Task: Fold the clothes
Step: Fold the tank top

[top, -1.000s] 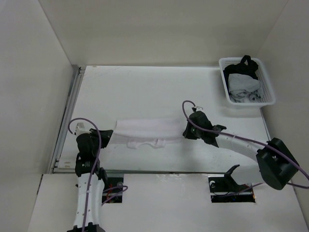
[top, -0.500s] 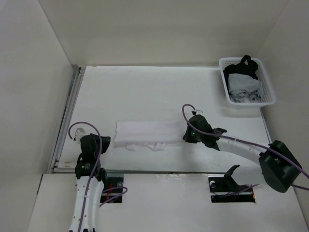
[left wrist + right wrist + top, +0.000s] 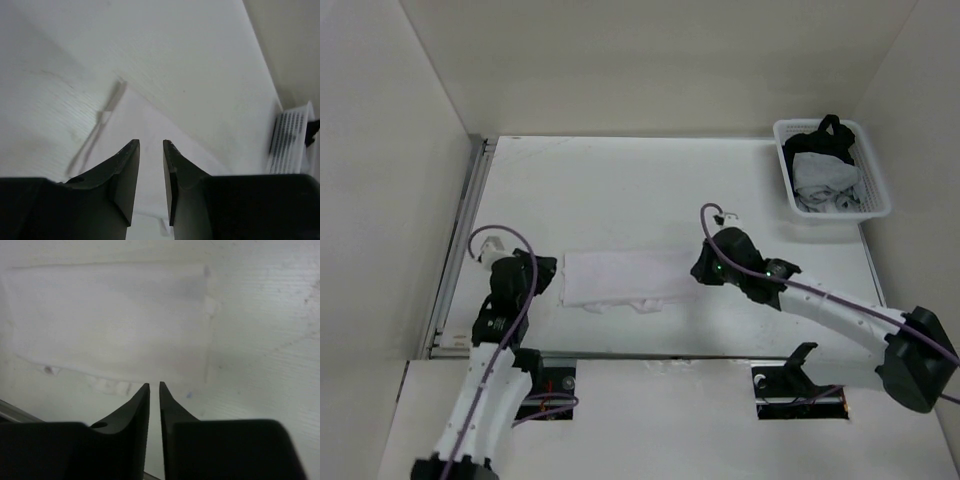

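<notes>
The garment [image 3: 625,278] lay as a flat strip; the left gripper, jaws slightly apart, and right gripper, jaws closed, flanked its short edges, table [image 3: 620,190] stretching beyond.

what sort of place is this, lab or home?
Probably a lab cell: white walls boxing in a table, left arm and right arm bolted on, a garment and laundry basket.

- A white table [image 3: 620,180] filled the frame — flat, pale, walled on three sides.
- A white garment [image 3: 625,277] lay flat on it near the front edge — a long strip, rumpled along its near side.
- A white mesh basket [image 3: 840,216] stood in the far right corner.
</notes>
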Controlling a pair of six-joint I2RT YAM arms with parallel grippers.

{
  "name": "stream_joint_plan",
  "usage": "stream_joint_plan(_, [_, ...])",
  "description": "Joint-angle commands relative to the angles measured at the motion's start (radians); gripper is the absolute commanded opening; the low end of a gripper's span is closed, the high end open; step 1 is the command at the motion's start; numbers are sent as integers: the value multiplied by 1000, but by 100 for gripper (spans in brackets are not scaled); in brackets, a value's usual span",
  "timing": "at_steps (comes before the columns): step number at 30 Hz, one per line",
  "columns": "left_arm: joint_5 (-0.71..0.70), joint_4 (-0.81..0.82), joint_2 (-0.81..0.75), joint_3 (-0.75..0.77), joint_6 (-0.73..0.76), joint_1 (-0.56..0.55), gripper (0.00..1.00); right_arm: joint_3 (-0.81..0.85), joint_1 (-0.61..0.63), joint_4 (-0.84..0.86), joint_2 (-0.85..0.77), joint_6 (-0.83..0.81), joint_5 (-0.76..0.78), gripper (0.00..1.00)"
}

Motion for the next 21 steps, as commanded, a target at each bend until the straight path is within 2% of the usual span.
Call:
stream_joint_plan(1, [25, 247, 238, 49, -1, -196, 24, 104, 60, 121, 143, -37, 1, 8])
stream_joint_plan(3, [-16, 348, 398, 78, -4, -363, 24, 157, 85, 152, 259, -36, -4, 3])
stream_joint_plan(5, [-65, 430, 553, 113, -7, -522, 24, 181, 122, 179, 350, -14, 7, 2])
stream_joint_plan(8, [-104, 534, 741, 140, -7, -682, 22, 166, 163, 224, 422, 20, 10, 2])
stream_joint_plan(11, [-113, 619, 828, 100, -47, -704, 21, 126, 182, 262, 465, 59, 19, 2])
stream_joint_plan(14, [-99, 683, 833, 32, -77, -660, 21, 80, 185, 297, 487, 87, 17, 2])
stream_joint_plan(17, [-87, 691, 782, -23, -90, -635, 21, 39, 188, 314, 441, 98, 16, 6])
stream_joint_plan(21, [-75, 677, 643, -84, -100, -623, 22, 13, 186, 305, 311, 87, 17, 20])
